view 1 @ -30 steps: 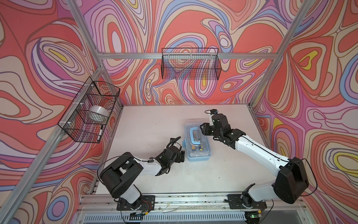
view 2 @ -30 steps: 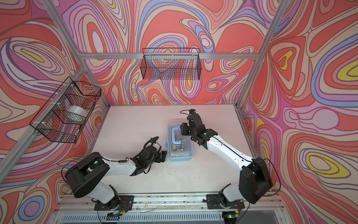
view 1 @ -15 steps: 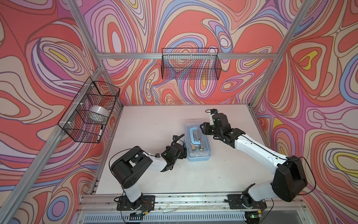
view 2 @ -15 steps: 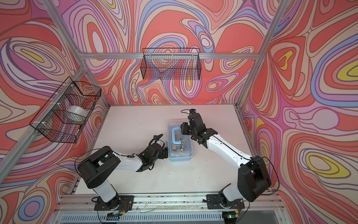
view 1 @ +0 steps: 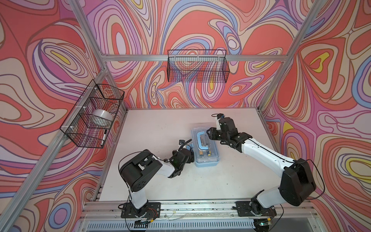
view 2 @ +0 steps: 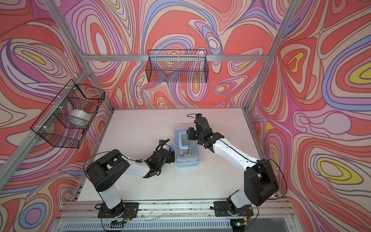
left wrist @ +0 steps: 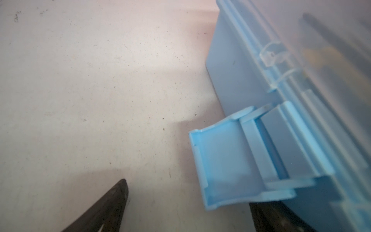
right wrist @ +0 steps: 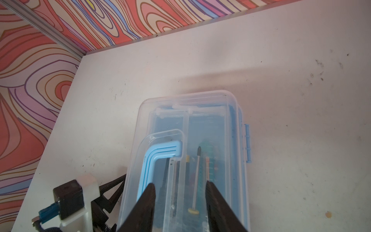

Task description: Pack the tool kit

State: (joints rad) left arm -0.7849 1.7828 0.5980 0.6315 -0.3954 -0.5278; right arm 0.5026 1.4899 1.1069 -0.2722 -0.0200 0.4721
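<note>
Bottom of the frame first. In a top view the left gripper (view 1: 189, 150) sits low on the table (view 1: 160, 124), just beside the left long side of the tool kit (view 1: 205, 148). Its jaws are spread wide with nothing in them.

The left wrist cam kinda explains the spot. The blue latch (left wrist: 224, 160) is flipped out and hanging open at lower right, with one dark finger just under it. My guess is it's lined up to snap that latch shut.

The kit itself sits mid-table, about centre frame. The clear lid (right wrist: 200, 112) is down and you can see a screwdriver (right wrist: 196, 176) and other bits through it, so the packing looks done bar the latching.

A bit further up, the right gripper (right wrist: 179, 184) reaches in over the lid next to the handle (view 1: 199, 140). Its jaws are partway apart and clamped on nothing. I'd say it's there to hold the lid and box steady, but I can't tell if it's actually touching.

Way at the back there's a wire basket (view 1: 197, 68) on the far wall, top centre. Another basket (view 1: 92, 116) on the left wall holds a tape roll (view 1: 101, 115).
</note>
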